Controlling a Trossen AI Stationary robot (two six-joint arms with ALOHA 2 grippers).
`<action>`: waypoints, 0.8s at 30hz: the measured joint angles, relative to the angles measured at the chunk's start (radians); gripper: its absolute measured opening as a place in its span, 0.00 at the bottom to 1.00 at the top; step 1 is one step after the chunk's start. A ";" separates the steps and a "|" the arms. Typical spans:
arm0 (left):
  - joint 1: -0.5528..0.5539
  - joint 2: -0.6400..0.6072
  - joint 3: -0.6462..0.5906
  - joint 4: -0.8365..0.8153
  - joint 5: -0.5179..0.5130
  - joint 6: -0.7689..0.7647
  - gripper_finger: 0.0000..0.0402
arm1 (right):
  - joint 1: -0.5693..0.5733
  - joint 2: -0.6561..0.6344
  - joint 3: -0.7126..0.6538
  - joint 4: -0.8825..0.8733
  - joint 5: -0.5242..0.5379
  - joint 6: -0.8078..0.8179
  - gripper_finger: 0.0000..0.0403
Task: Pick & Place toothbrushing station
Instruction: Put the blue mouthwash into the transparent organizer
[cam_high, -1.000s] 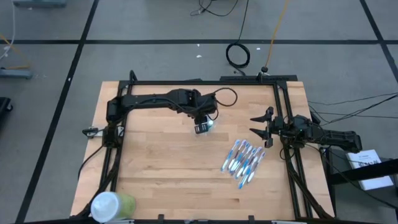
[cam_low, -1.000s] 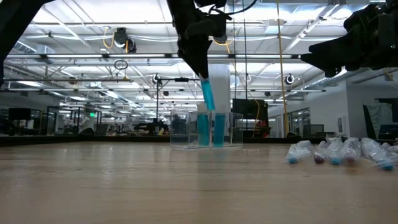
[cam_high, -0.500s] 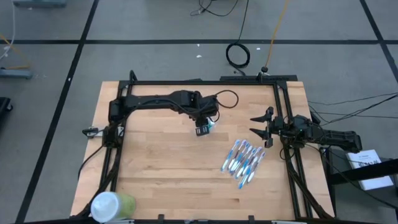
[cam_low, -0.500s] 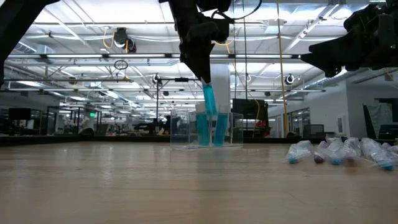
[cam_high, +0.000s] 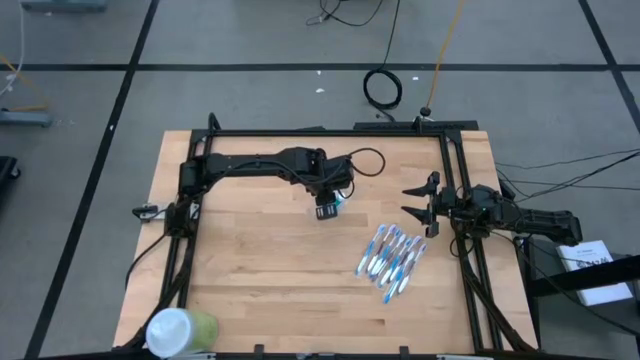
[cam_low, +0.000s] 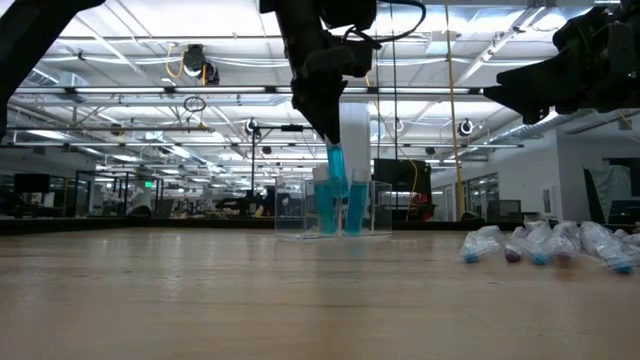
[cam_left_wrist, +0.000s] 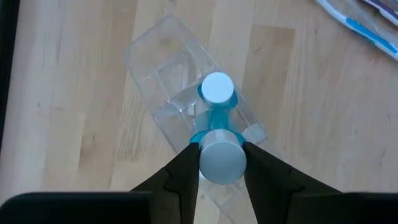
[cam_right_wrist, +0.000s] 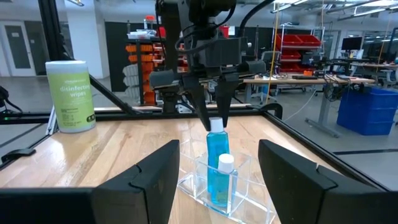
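Teal tube (cam_left_wrist: 219, 158), light and slick, sits clamped by its cap in the left end effector (cam_left_wrist: 219, 163) above the clear, tippy holder (cam_left_wrist: 186, 112); right end effector (cam_high: 419, 210) waits wide.

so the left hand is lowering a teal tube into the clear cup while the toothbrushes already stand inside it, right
Not quite. The left hand does grip a teal tube over the clear cup, but the toothbrushes lie loose on the table, apart from the cup, as the high view shows.

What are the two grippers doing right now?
Left gripper: closed on a small teal white-capped tube, over the clear plastic holder.
Right gripper: open, empty, at the table's right edge.
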 joint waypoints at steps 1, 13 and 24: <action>0.000 0.000 0.000 0.000 0.000 0.000 0.30 | 0.000 0.000 0.000 0.000 0.000 0.000 0.53; 0.000 0.041 -0.001 0.022 0.018 -0.002 0.30 | 0.000 0.000 0.000 0.000 0.000 0.000 0.53; 0.000 0.095 0.000 0.029 0.047 0.012 0.30 | 0.000 0.000 0.000 0.000 0.000 0.000 0.53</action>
